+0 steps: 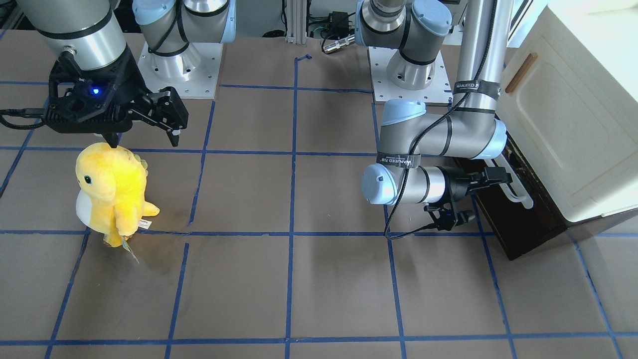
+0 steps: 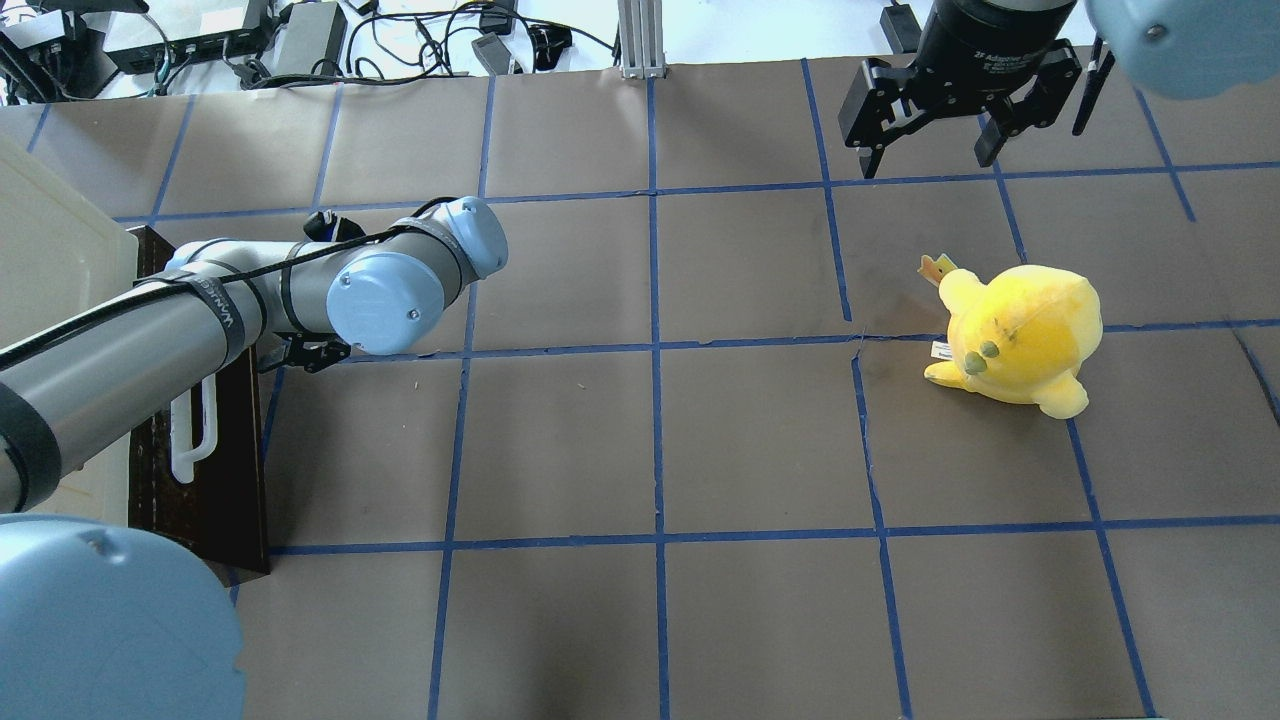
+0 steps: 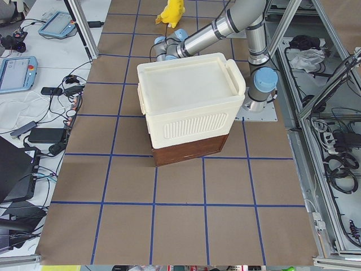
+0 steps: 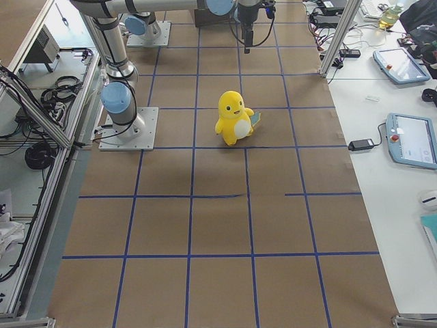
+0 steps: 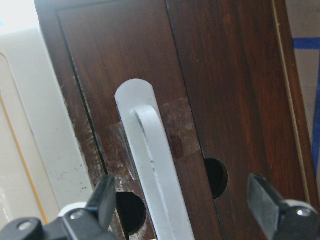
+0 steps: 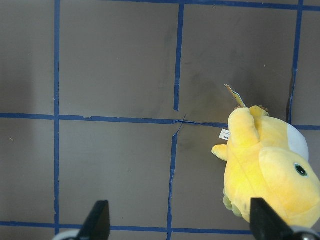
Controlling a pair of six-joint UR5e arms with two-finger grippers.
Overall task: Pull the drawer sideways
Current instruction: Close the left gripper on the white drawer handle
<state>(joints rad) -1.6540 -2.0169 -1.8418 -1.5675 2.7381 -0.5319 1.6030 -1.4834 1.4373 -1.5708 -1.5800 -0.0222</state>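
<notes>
Currently the left pincer [image 5: 183, 205] is hanging open, framing the white bar handle [image 5: 155, 170] of the drawer [image 1: 528, 224], sitting under the cream cabinet [image 1: 563, 124] at the front view's right edge; the right pincer [image 1: 144, 142] is hovering open, upper left.

Seen from overhead, the drawer [image 2: 215, 470] sits at the counter's [image 2: 650, 440] 9 o'clock edge, beneath the cabinet [image 3: 192, 101], its handle [image 5: 155, 180] facing the counter's middle. The left claw [image 5: 184, 200] straddles the handle, one finger on each side. The plush toy [image 2: 1020, 335] stands at 3 o'clock, and the right claw [image 2: 930, 150] hangs at 1 o'clock, apart from the toy.
</notes>
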